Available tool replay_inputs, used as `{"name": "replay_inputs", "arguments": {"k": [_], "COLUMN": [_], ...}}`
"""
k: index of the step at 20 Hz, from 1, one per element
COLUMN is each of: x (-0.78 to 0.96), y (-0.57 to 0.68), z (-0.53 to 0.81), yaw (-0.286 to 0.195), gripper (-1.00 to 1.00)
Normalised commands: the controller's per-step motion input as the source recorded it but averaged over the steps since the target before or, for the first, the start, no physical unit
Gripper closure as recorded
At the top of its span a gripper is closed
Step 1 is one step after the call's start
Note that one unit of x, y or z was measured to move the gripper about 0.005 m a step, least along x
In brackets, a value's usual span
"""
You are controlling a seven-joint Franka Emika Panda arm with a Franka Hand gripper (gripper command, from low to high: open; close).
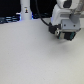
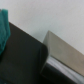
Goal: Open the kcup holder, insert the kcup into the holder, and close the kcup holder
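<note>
In the exterior view my gripper hangs low over the white table at the exterior view's right. A dark mass with a green tint sits at its tip, and the fingers are too blurred to tell apart. The wrist view is very close to the black kcup holder, showing one of its grey panels. A green shape, the tip of my gripper's finger, sits at the picture's edge against the black body. I cannot tell whether the kcup is held. The pull-out tray is not visible.
A white bottle-shaped object with a blue glow stands at the back on the exterior view's left, with dark equipment beside it. The white table spreads out in front of the gripper.
</note>
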Motion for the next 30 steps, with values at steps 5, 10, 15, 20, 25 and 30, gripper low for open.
{"name": "replay_inputs", "arguments": {"k": [5, 10, 15, 20, 25, 30], "x": [-0.59, -0.60, -0.58, -0.56, -0.55, -0.55], "y": [0.63, 0.61, 0.59, 0.59, 0.61, 0.58], "z": [0.02, 0.01, 0.01, 0.01, 0.01, 0.02], "yaw": [0.052, 0.046, 0.050, 0.048, 0.041, 0.043], "gripper": [-1.00, -1.00, -1.00, -1.00, -1.00, -1.00]}}
